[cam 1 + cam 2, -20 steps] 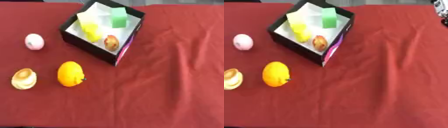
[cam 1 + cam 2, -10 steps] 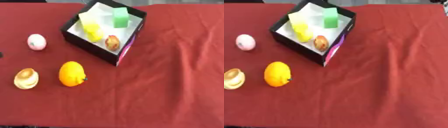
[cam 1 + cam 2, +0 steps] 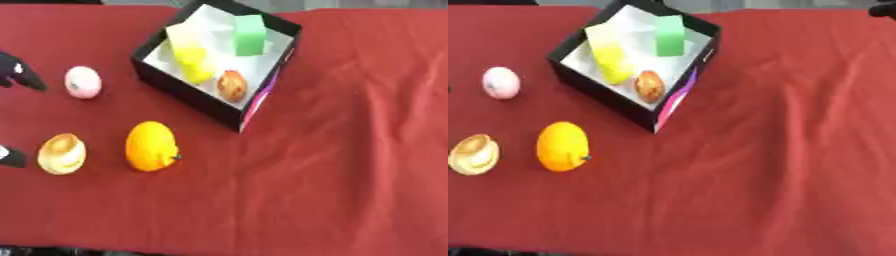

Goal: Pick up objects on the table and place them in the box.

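Three objects left of box (image 3: 188, 92) — wide bare cloth (image 3: 359, 150) right.

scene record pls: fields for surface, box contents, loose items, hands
surface: red cloth
box: black box, open, white inside
in box: yellow item, green block, small orange-brown round item
loose on cloth: pink ball, orange fruit, tan shell-shaped item, all to the robot's left of the box
left hand: left hand, dark fingers at left edge near the pink ball, touching nothing; pose unclear
right hand: not identifiable
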Robot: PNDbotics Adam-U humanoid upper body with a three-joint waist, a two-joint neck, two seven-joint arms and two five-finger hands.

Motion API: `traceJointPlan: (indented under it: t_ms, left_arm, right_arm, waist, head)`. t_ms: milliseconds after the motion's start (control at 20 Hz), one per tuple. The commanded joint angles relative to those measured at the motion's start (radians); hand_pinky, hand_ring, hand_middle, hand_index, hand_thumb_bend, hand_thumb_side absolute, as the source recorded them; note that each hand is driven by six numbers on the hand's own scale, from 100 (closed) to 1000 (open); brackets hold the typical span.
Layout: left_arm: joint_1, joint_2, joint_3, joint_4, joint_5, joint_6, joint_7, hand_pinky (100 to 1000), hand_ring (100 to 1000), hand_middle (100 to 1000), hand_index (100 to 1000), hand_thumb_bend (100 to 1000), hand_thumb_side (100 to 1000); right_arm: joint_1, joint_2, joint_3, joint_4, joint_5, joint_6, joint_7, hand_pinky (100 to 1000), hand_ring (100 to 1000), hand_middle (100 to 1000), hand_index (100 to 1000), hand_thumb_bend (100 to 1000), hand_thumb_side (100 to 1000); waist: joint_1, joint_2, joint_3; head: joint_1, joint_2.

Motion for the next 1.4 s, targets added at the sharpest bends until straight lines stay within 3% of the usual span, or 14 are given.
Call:
traceJointPlan:
  t_ms: [50, 450, 750, 850, 1400]
  left_arm:
    - [-0.008, 0.046, -0.010, 0.004, -0.064, -0.014, -0.009, 857, 846, 751, 800, 809, 101]
    - [-0.042, 0.011, -0.030, 0.027, -0.091, 0.024, 0.095, 847, 837, 749, 805, 776, 100]
    - [-0.067, -0.033, -0.056, 0.054, -0.059, 0.100, 0.182, 800, 794, 694, 786, 653, 100]
    - [-0.068, -0.043, -0.068, 0.053, -0.030, 0.121, 0.199, 795, 791, 691, 779, 649, 113]
    - [-0.027, -0.017, -0.077, -0.040, 0.055, 0.138, 0.096, 803, 804, 719, 777, 675, 164]
  right_arm:
    - [-0.009, -0.016, -0.009, 0.002, -0.001, 0.001, 0.005, 972, 753, 714, 853, 100, 537]
    - [-0.003, -0.008, -0.009, 0.009, 0.009, 0.006, 0.007, 971, 751, 711, 850, 100, 535]
    - [-0.002, -0.003, -0.007, 0.013, 0.019, 0.008, 0.007, 971, 749, 710, 848, 100, 532]
    - [0.000, -0.002, -0.008, 0.014, 0.024, 0.010, 0.005, 971, 749, 709, 848, 100, 532]
    - [-0.002, 0.005, -0.004, 0.020, 0.034, 0.021, 0.004, 970, 743, 704, 844, 100, 534]
  waist:
    - [0.000, -0.018, -0.001]
    - [-0.005, -0.019, 0.005]
    - [-0.006, -0.019, 0.004]
    - [-0.006, -0.017, 0.002]
    - [-0.003, -0.012, 0.002]
  head:
    - [0.008, 0.005]
    - [0.015, 0.001]
    - [0.020, 0.000]
    - [0.021, 0.001]
    - [0.016, 0.000]
